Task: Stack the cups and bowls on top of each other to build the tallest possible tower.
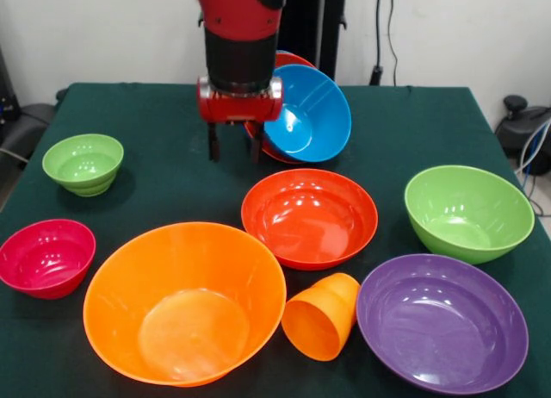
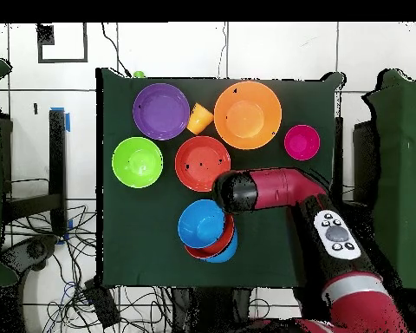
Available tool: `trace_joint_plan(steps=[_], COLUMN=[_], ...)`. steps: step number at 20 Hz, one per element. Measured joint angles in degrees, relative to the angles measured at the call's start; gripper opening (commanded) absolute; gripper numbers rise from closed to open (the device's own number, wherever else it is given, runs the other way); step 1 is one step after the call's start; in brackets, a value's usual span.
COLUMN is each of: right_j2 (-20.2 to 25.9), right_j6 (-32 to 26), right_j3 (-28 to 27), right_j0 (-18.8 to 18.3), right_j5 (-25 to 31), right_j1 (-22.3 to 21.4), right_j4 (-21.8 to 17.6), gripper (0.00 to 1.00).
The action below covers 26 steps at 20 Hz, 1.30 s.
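Landmark: the red-orange bowl [image 1: 309, 217] mid-table, empty. Behind it, the gripper [image 1: 233, 143] hangs with two dark fingers spread wide apart, nothing between them. Just beside the gripper, a blue bowl [image 1: 307, 114] leans tilted in a nested pile [image 2: 210, 232] with red-orange and blue rims showing beneath. In front of the landmark: large orange bowl [image 1: 185, 301], small orange cup [image 1: 322, 315] lying on its side, purple bowl [image 1: 442, 321]. To its sides: big green bowl [image 1: 468, 212], small green bowl [image 1: 83, 164], magenta bowl [image 1: 46, 257]. All empty. No readable writing anywhere
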Motion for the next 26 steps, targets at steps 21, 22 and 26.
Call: trace_joint_plan(steps=[21,22,26], right_j2=[0.62,0.68,0.70], right_j6=[0.00,0.00,0.00], right_j3=[-21.30,-21.60,-22.26], right_j0=[3.98,3.99,3.95], right_j5=[8.60,9.00,9.41], right_j1=[14.15,14.26,14.91], right_j4=[2.45,2.46,2.45], gripper=[0.00,0.00,0.00])
